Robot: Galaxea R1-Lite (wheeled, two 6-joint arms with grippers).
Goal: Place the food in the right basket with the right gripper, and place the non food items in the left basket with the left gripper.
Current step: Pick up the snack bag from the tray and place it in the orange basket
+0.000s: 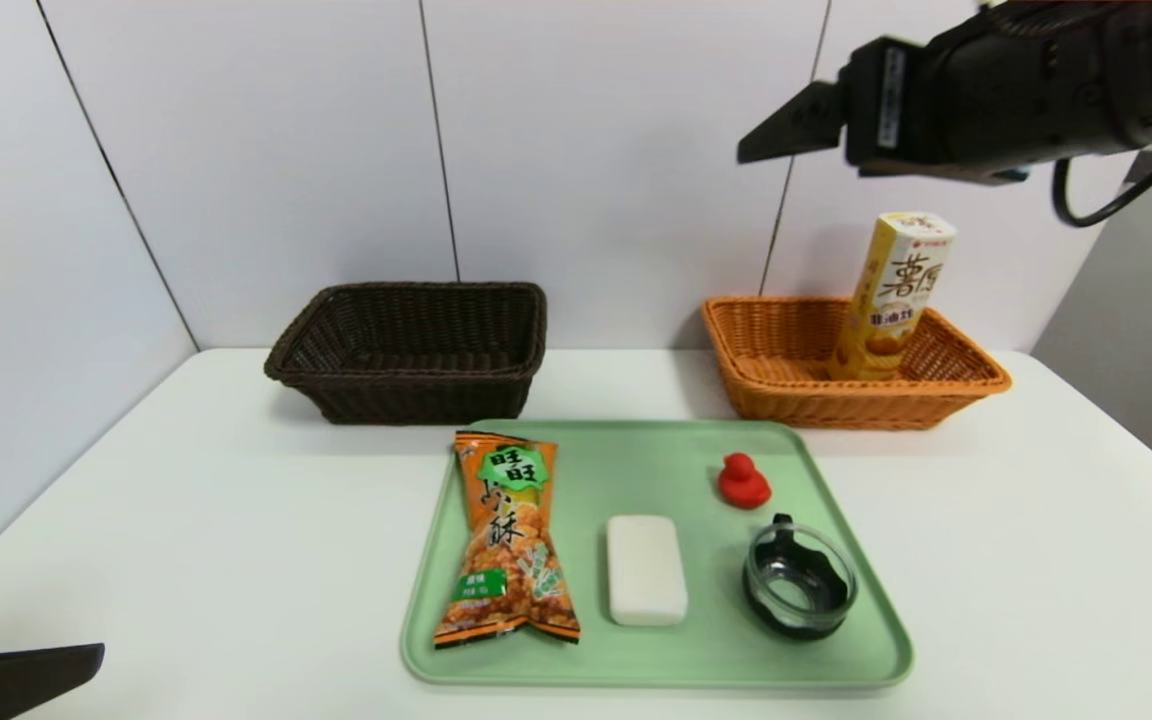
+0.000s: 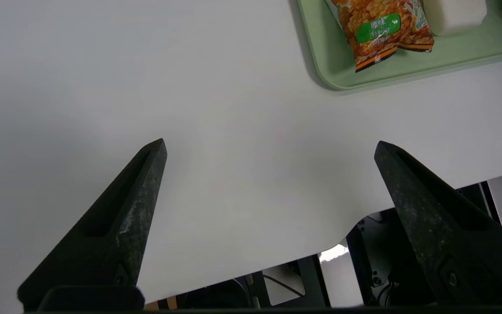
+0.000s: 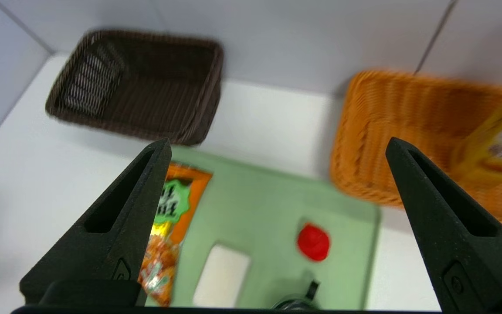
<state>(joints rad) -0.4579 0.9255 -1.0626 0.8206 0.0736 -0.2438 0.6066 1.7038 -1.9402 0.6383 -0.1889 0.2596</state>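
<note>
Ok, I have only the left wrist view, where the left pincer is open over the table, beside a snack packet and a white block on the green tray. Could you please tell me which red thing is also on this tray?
Observer: It is a small red duck, lying toward the far right part of the tray.
Operator: Thank you. And the right pincer, is it holding something?
Observer: No, the right pincer is open, raised high, with nothing between its fingers.
Operator: I understand. Is there some food in the right basket?
Observer: Yes, a tall yellow and white box stands in the orange basket, tilted a little.
</note>
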